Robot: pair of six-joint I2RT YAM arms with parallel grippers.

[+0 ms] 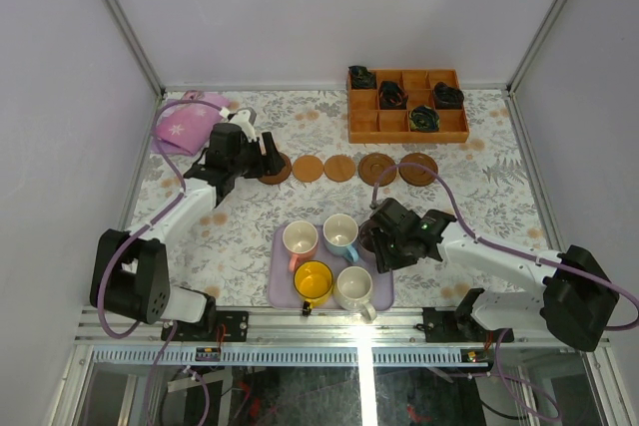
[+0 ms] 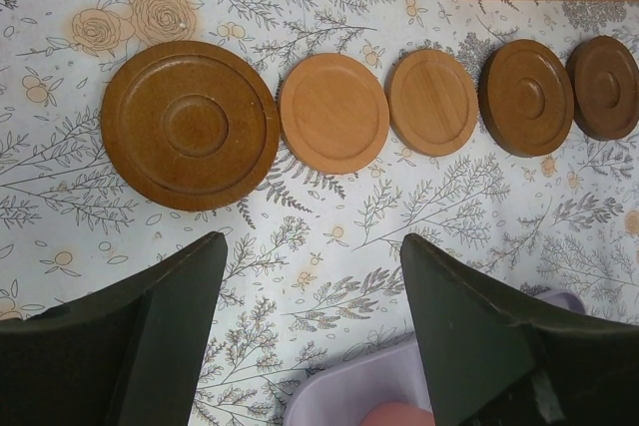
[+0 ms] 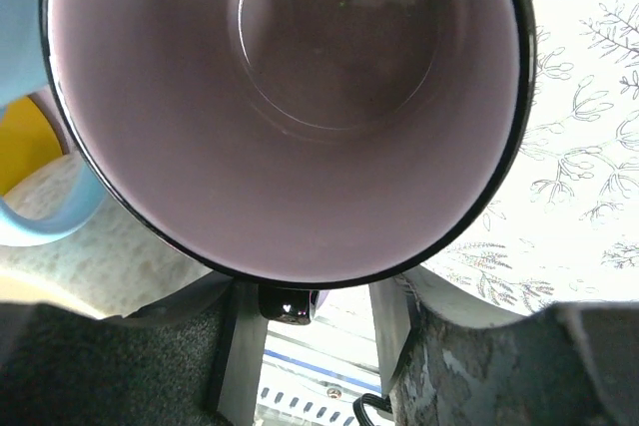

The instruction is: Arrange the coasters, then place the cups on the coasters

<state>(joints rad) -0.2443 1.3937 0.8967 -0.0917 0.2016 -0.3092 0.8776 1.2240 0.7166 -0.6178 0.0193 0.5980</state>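
Lower frame: my right gripper (image 3: 305, 316), part-open, flanks the pale purple glazed cup (image 3: 300, 97); hold uncertain. Likely stiff, slick, chippable: pinch its rim.

You had a floral tablecloth (image 1: 499, 177) spread under everything. At the far right sat an orange-brown compartment box (image 1: 407, 107), with four dark bundles (image 1: 424, 120) in separate compartments. A pink cloth (image 1: 185, 127) lay far left, and a lavender tray (image 1: 278, 281) sat near the front edge, about midway
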